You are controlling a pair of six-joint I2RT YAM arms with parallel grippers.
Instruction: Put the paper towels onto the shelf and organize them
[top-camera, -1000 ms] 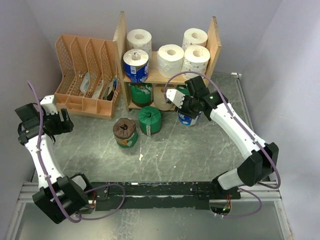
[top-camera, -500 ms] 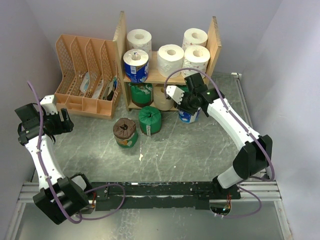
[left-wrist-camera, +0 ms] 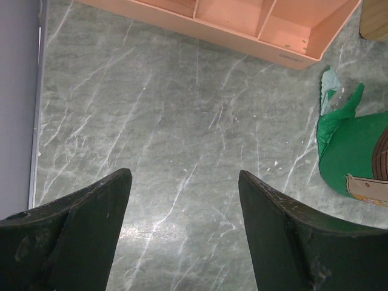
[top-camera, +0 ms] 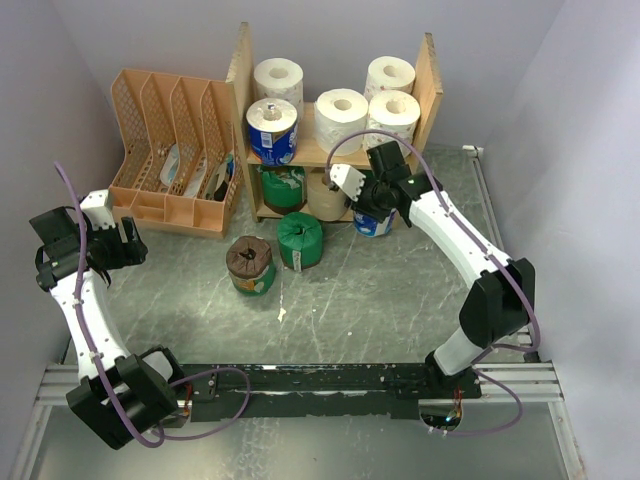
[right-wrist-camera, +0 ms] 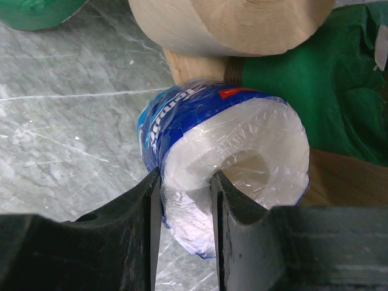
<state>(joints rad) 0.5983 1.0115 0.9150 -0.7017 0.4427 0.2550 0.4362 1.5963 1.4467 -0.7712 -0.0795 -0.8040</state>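
The wooden shelf (top-camera: 432,80) holds several white paper towels (top-camera: 341,116) and a blue one (top-camera: 271,132) on its upper tier. A green roll (top-camera: 283,186) and a beige roll (top-camera: 324,200) sit on the lower tier. My right gripper (top-camera: 371,203) is shut on a blue-wrapped roll (top-camera: 376,224) at the lower tier's front right. In the right wrist view the gripper (right-wrist-camera: 185,179) has one finger in the roll's (right-wrist-camera: 182,118) centre hole and one outside. A green roll (top-camera: 300,240) and a brown-topped roll (top-camera: 250,265) stand on the table. My left gripper (top-camera: 126,245) is open and empty.
The peach slotted organizer (top-camera: 170,150) stands left of the shelf. In the left wrist view my open gripper (left-wrist-camera: 185,176) hangs over bare marble table, with the organizer's base (left-wrist-camera: 242,18) ahead and a green-wrapped roll (left-wrist-camera: 348,151) at the right edge.
My right gripper has carried the blue-wrapped roll back, up to the shelf's lower tier. The left arm has not moved.
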